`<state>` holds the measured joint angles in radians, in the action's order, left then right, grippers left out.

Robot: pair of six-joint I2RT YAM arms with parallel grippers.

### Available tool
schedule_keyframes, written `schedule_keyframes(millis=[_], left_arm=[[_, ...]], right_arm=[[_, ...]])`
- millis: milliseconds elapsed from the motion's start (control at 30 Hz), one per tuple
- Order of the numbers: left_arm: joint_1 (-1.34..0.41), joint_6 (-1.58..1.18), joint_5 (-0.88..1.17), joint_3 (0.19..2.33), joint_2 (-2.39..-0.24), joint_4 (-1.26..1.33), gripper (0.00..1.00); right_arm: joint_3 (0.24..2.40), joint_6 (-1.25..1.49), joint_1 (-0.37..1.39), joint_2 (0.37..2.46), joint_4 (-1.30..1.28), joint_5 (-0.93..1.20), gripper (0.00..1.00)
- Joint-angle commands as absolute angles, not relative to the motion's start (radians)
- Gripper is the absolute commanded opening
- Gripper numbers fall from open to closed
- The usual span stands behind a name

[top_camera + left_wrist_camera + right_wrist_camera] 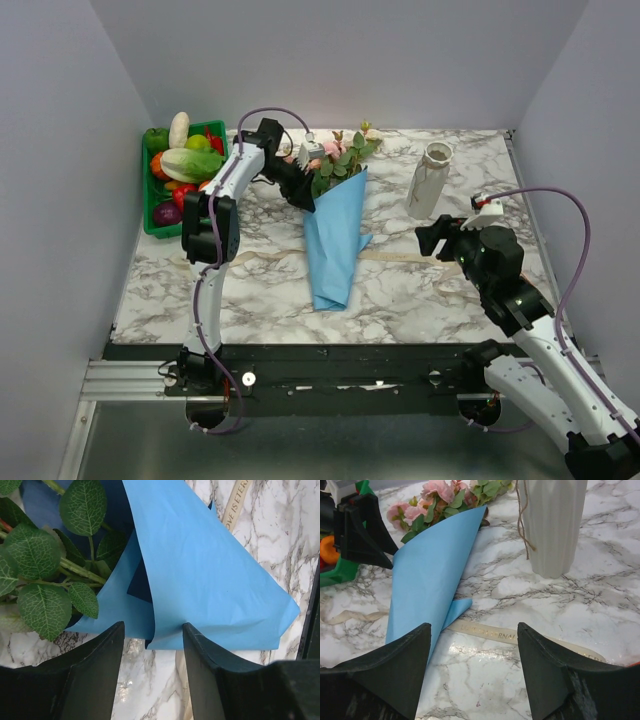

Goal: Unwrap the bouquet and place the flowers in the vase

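At the far left of the table (260,290) you have the green tray (147,195) of vegetables (190,163), tucked into the back corner. Just right of it your left tool (152,630) reaches down at the upper end of the bouquet (335,245); its jaws stand apart, and the wrist view shows a free corner of the blue paper reaching into the gap between them, with bare marble showing there too, so you cannot tell whether the paper is touched and nothing is clamped. The bouquet lies flat in the middle of the table, the blue paper rolled in a cone with its point toward you and the flowers (335,160) spilling out of the wide far end. A beige ribbon (485,631) lies loose on the marble and shows on both sides of the cone. Further right and back, the vase (428,180) stands upright, apart from the bouquet, a thin brown string hanging down its side. Your right tool (474,630) hangs near the vase on its near side, jaws wide apart and holding nothing
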<state>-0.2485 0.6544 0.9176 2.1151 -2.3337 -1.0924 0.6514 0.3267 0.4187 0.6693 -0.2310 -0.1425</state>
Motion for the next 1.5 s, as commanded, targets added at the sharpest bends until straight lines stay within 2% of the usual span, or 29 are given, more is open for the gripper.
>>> schedule_keyframes(millis=[0,133,233,333,400,467,767,1033,1133,1200,1233,1267,1300,1333,1367,1467], left_arm=[[-0.258,0.666,0.991,2.125,-2.326,-1.126,0.59],[-0.264,0.666,1.025,2.135,-2.312,-1.143,0.57],[-0.271,0.681,1.019,2.151,-2.31,-1.169,0.49],[-0.279,0.69,1.012,2.169,-2.316,-1.189,0.35],[-0.284,0.692,1.009,2.183,-2.327,-1.215,0.16],[-0.287,0.678,1.0,2.2,-2.336,-1.226,0.06],[-0.296,0.624,0.963,2.332,-2.303,-1.298,0.06],[-0.373,0.49,0.709,2.293,-2.171,-1.247,0.06],[-0.408,0.443,0.648,2.309,-2.143,-1.229,0.13],[-0.419,0.407,0.649,2.324,-2.14,-1.23,0.25],[-0.419,0.397,0.655,2.33,-2.138,-1.23,0.36],[-0.419,0.384,0.657,2.326,-2.131,-1.22,0.64],[-0.417,0.385,0.657,2.316,-2.125,-1.213,0.76],[-0.414,0.387,0.657,2.277,-2.118,-1.204,0.83],[-0.411,0.394,0.661,2.251,-2.105,-1.186,0.97],[-0.377,0.439,0.681,2.152,-2.095,-1.157,0.99]], right_arm=[[0.652,0.311,0.419,0.667,-0.207,-0.112,0.76],[0.641,0.322,0.419,0.663,-0.202,-0.107,0.73],[0.637,0.324,0.419,0.652,-0.202,-0.109,0.73],[0.63,0.321,0.419,0.644,-0.202,-0.118,0.72],[0.627,0.321,0.419,0.637,-0.202,-0.127,0.72],[0.627,0.319,0.419,0.635,-0.201,-0.13,0.72],[0.617,0.333,0.419,0.617,-0.19,-0.123,0.72],[0.597,0.334,0.419,0.595,-0.176,-0.106,0.72],[0.589,0.337,0.419,0.594,-0.172,-0.101,0.72],[0.584,0.339,0.419,0.589,-0.17,-0.103,0.72],[0.584,0.339,0.419,0.588,-0.17,-0.101,0.72],[0.583,0.339,0.419,0.586,-0.17,-0.101,0.72],[0.58,0.339,0.419,0.584,-0.17,-0.101,0.72],[0.578,0.339,0.419,0.581,-0.17,-0.103,0.72],[0.578,0.339,0.419,0.58,-0.17,-0.104,0.73],[0.578,0.339,0.419,0.581,-0.175,-0.103,0.75]])
